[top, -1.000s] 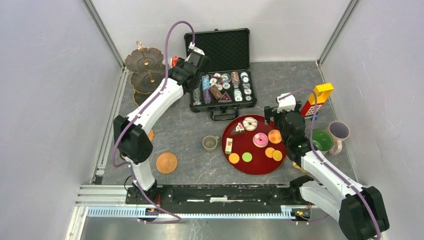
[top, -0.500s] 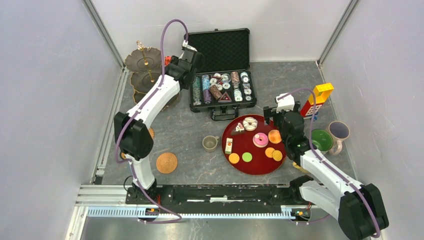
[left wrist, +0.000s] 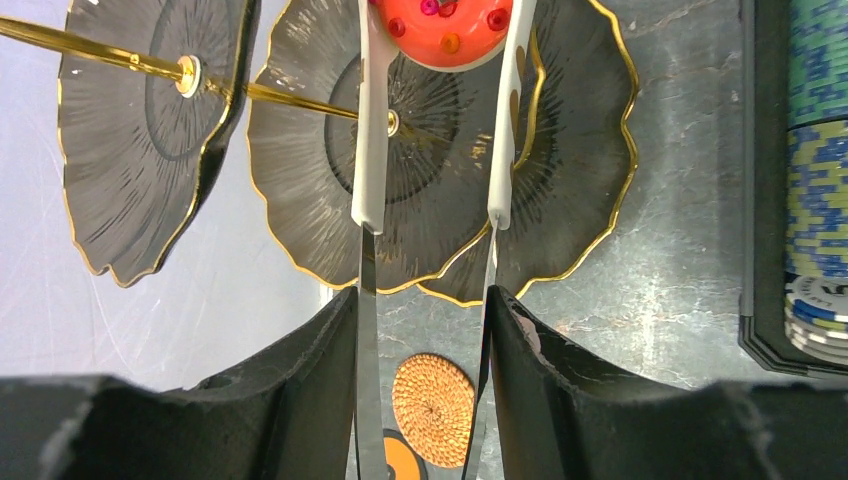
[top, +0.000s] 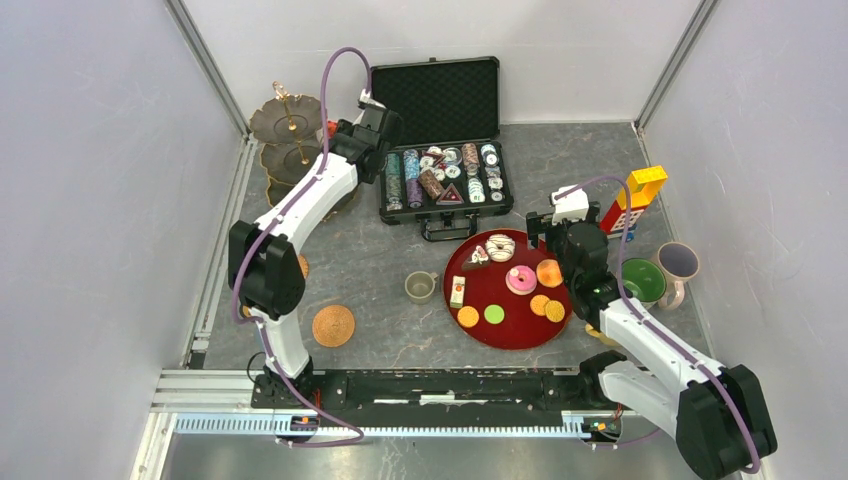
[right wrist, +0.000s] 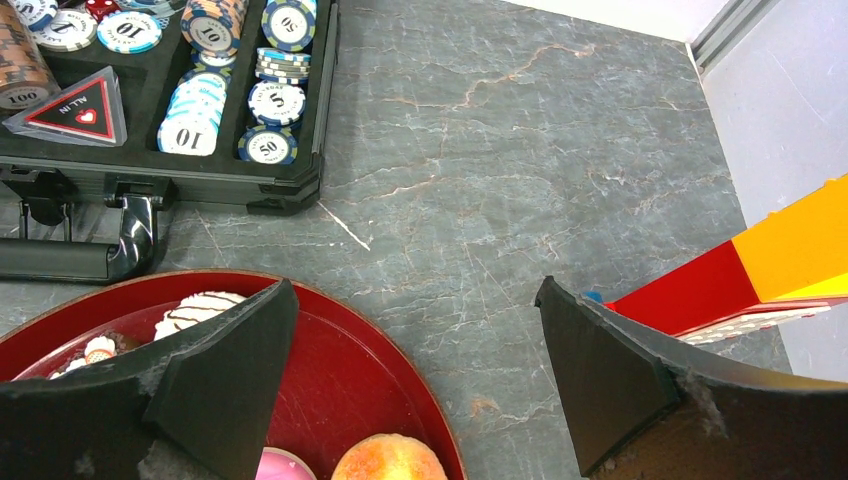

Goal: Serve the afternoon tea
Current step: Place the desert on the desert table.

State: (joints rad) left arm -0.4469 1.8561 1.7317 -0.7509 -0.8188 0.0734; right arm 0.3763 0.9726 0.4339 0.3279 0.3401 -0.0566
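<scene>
Grey table [top: 380,260] | left tool [top: 337,130] pinching donut [left wrist: 442,35] with tongs over stand [left wrist: 300,190] | right tool [right wrist: 415,300] spread | chip case [top: 445,170] beside

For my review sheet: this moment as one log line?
left gripper: shut on tongs holding donut, at stand | right gripper: open, by tray

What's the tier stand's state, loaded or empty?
Empty where visible: the three-tier stand's plates show bare. The red frosted donut is held in the left gripper's tongs, not on a plate.
</scene>
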